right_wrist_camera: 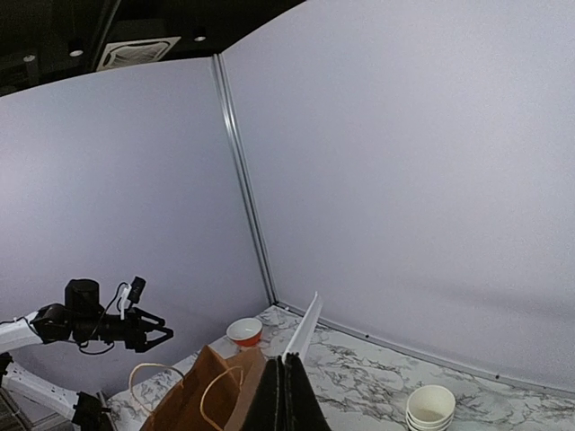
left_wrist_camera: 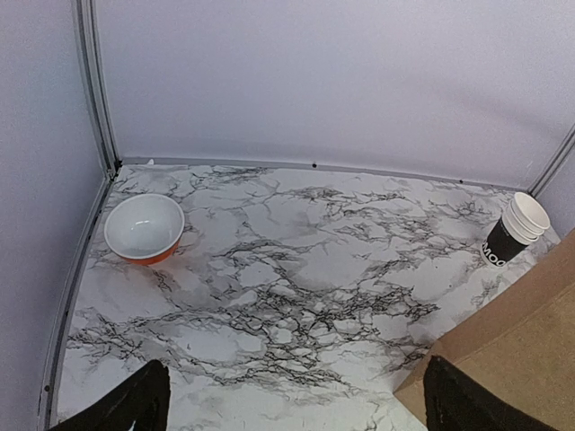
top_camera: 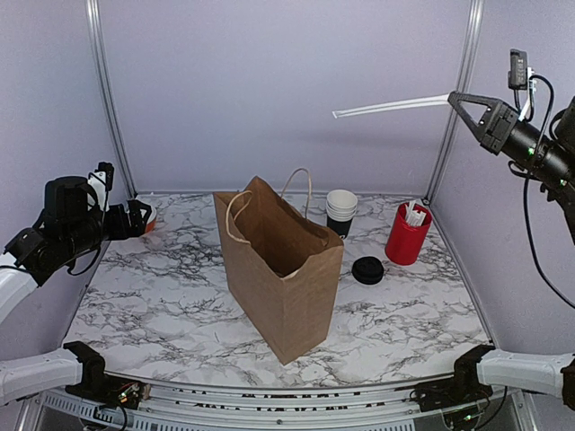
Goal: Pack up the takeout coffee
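Note:
The round black lid (top_camera: 367, 270) lies on the marble table right of the brown paper bag (top_camera: 283, 269). No single black cup shows in any view. My right gripper (top_camera: 454, 97) is high in the air at the right, shut on a long white wrapped straw (top_camera: 391, 107) that points left. In the right wrist view its jaws (right_wrist_camera: 286, 361) are closed on the straw (right_wrist_camera: 306, 325), to the right of the bag (right_wrist_camera: 202, 395). My left gripper (top_camera: 142, 218) is open and empty at the far left, its fingers (left_wrist_camera: 135, 409) spread wide above the table.
A stack of white-rimmed cups (top_camera: 341, 212) stands behind the bag and shows in the left wrist view (left_wrist_camera: 517, 232). A red tub (top_camera: 407, 233) holding white straws stands at the right. An orange bowl (left_wrist_camera: 144, 227) sits in the far left corner. The bag stands open with its handles up.

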Available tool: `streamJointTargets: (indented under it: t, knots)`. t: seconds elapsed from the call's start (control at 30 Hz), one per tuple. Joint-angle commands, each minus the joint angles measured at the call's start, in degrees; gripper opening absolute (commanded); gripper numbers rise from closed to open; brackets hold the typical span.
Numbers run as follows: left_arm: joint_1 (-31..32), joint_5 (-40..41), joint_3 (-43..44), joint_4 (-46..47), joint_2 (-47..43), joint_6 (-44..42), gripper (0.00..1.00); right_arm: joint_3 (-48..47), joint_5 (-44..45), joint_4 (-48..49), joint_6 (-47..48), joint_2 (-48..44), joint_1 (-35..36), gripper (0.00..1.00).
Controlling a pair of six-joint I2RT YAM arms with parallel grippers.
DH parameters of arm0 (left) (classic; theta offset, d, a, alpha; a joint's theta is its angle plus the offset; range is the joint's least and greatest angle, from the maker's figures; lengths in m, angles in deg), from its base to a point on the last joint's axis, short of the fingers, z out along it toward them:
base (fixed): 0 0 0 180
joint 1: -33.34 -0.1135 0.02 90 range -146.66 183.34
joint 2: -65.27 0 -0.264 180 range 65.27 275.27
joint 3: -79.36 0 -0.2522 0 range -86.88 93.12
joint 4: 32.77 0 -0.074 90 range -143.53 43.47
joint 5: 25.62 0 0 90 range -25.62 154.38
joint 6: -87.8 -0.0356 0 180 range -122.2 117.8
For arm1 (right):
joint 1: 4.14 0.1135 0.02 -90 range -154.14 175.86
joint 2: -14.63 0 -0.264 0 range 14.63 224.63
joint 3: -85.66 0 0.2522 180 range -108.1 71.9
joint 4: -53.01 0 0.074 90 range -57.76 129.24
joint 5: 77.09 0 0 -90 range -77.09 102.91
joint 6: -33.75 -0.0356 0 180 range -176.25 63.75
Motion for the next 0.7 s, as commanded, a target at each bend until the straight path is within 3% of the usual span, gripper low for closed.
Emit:
streamJointTargets:
  t: [0.0,0.43,0.67]
  knots:
    - [-0.26,-0.08,-0.56,1.6,0.19,-0.44,0.99,1.0,-9.86,7.72,-5.5,0.71,0.51,0.0]
    - [-0.26,-0.15,-0.48,1.63,0.29,-0.44,0.99,3.11,-20.93,11.62,-10.94,3.83,0.59,0.0]
    - [-0.22,0.02,-0.48,1.54,0.33,-0.44,0.99,2.43,-21.23,9.11,-10.17,5.32,2.72,0.0]
